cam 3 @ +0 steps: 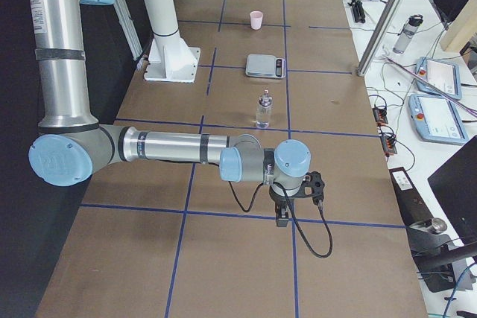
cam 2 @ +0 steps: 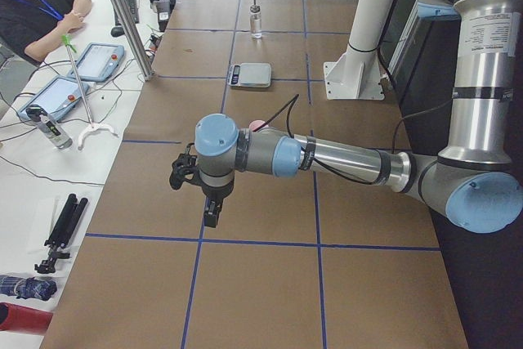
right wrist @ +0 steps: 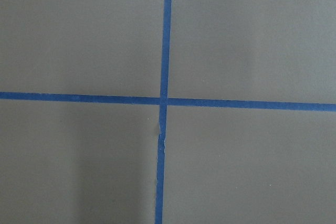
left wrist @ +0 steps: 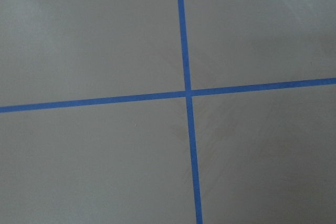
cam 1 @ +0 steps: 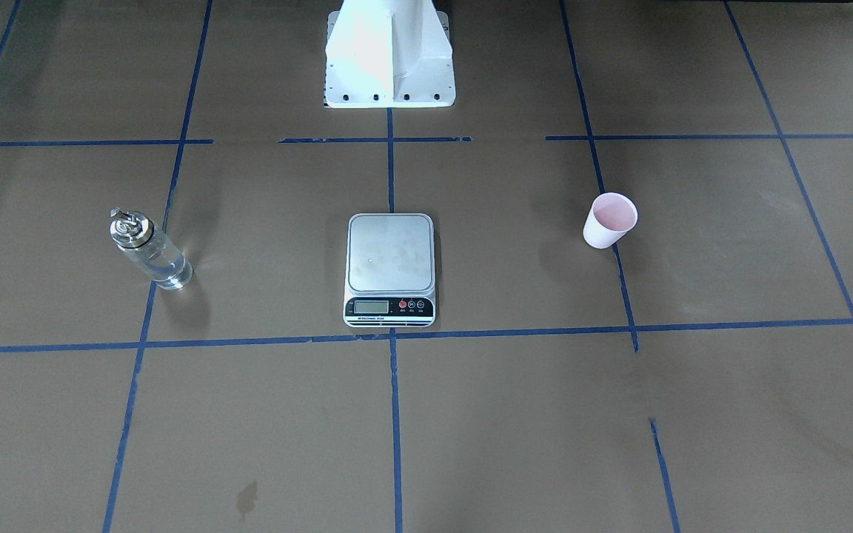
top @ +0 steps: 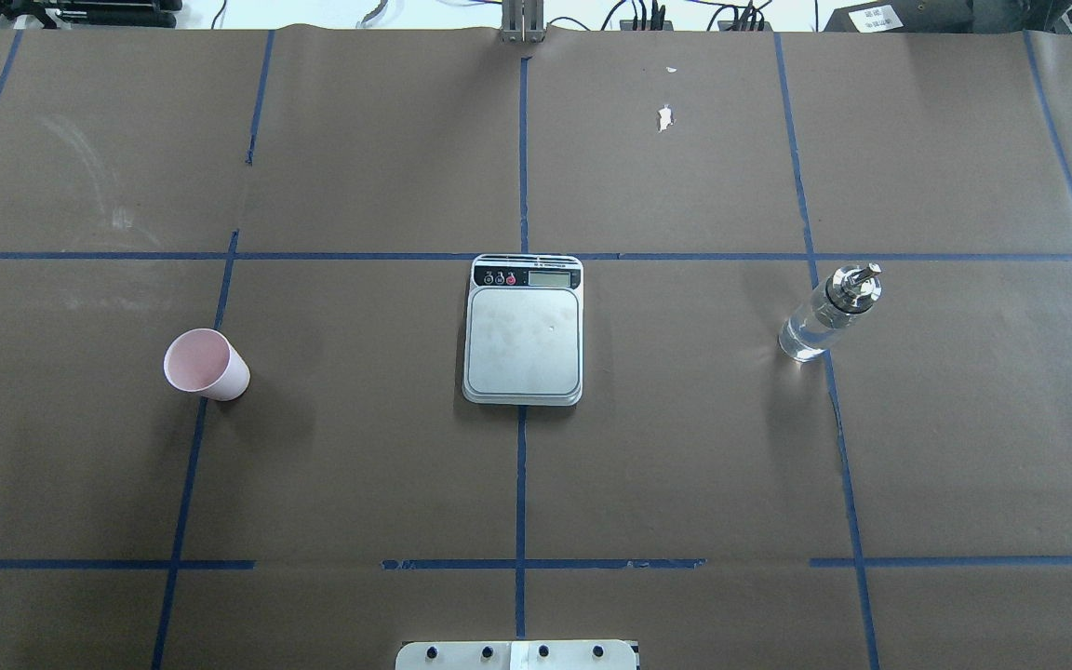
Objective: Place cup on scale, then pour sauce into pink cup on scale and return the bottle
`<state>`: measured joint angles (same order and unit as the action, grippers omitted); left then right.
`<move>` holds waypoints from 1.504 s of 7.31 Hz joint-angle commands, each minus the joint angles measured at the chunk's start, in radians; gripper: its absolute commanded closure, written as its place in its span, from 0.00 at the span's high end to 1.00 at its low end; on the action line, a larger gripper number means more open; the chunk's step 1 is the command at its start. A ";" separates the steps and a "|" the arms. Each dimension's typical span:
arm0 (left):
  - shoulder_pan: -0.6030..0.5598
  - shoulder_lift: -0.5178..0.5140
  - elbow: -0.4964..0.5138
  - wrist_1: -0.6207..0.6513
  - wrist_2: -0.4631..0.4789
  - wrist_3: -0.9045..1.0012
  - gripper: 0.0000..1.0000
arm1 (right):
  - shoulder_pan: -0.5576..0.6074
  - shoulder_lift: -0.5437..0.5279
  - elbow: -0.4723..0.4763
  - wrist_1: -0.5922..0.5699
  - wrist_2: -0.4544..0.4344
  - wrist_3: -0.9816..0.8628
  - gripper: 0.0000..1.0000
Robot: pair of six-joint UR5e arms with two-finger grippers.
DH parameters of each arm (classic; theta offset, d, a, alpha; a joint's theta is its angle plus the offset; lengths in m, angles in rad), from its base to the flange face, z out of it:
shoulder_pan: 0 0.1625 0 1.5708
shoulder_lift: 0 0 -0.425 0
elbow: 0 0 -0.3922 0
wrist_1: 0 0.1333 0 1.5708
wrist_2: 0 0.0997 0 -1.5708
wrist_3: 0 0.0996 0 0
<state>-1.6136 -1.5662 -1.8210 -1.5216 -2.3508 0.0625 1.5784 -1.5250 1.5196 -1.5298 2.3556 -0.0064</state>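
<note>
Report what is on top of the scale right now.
Nothing: the scale plate is bare, showing only faint smudges. The cup and the bottle stand apart on the table. Whatever lies beneath the scale is covered.

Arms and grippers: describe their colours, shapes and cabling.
The left arm and right arm are silver tubes with pale blue joint caps and black bands. The left gripper and right gripper are small and black. A thin black cable loops off each wrist.
</note>
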 commanded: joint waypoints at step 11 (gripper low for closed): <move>0.637 -0.084 -0.276 -0.206 0.151 -1.006 1.00 | -0.012 -0.001 0.007 0.000 0.001 0.000 1.00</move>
<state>-1.1213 -1.6497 -2.0585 -1.7069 -2.3342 -0.7309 1.5670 -1.5291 1.5235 -1.5287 2.3545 -0.0072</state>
